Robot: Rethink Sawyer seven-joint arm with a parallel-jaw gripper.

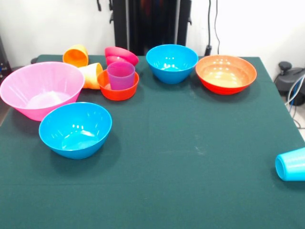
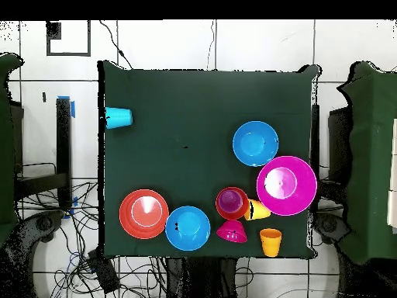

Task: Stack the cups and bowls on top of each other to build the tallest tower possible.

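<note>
Purple cup (image 1: 121,75) stands upright in the small orange bowl (image 1: 117,86) near the table's (image 1: 190,143) edge; no gripper visible, state unknown.

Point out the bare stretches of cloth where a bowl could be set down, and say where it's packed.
Widest free patch: the table middle, between the near blue bowl, the wide orange-red bowl and the light blue cup lying at the edge. Crowded: the cluster of pink bowl, purple cup in the small orange bowl, the magenta bowl, and one orange and one pale yellow cup.
</note>
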